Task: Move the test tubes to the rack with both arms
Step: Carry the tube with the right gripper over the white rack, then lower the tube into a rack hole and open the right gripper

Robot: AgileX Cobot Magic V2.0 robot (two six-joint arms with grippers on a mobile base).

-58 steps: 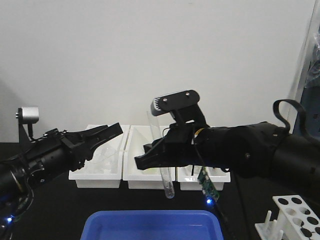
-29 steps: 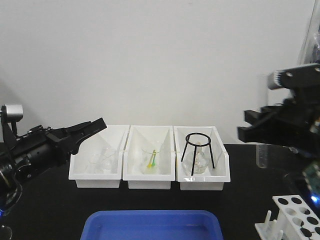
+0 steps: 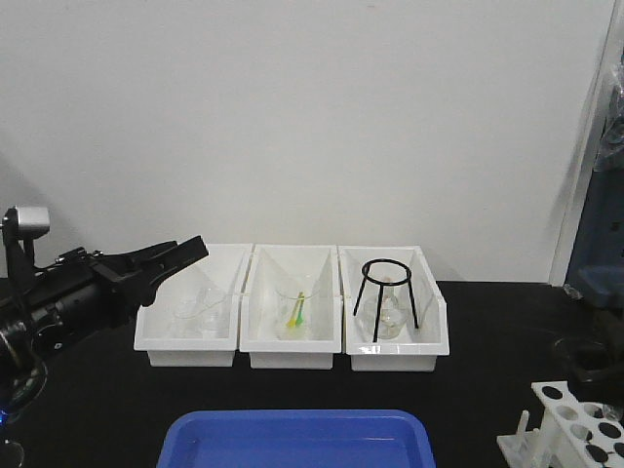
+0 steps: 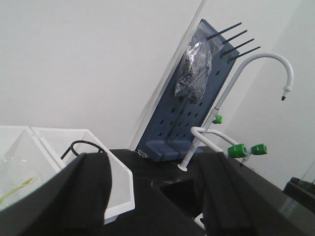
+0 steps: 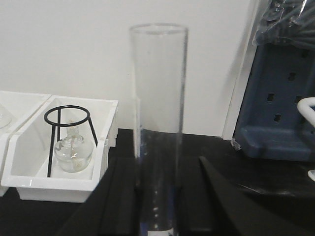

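Note:
A clear glass test tube (image 5: 158,98) stands upright in the right wrist view, and my right gripper (image 5: 160,201) is shut on its lower part, with black fingers (image 5: 123,196) on both sides. That arm does not show in the front view. The white rack (image 3: 575,417), with round holes on top, sits at the bottom right corner of the black table. My left gripper (image 3: 185,258) hangs open at the left, pointing toward the leftmost bin. In its wrist view the left gripper (image 4: 155,196) has wide-apart fingers with nothing between them.
Three white bins (image 3: 292,359) stand in a row at the back; they hold glass beakers, and the right one holds a black wire tripod (image 3: 390,292). A blue tray (image 3: 297,429) lies at the front. A blue pegboard (image 4: 197,98) and white faucet (image 4: 256,64) stand far right.
My right arm swung to the right out of the front view, carrying the test tube. My left arm drew back to the left, still open.

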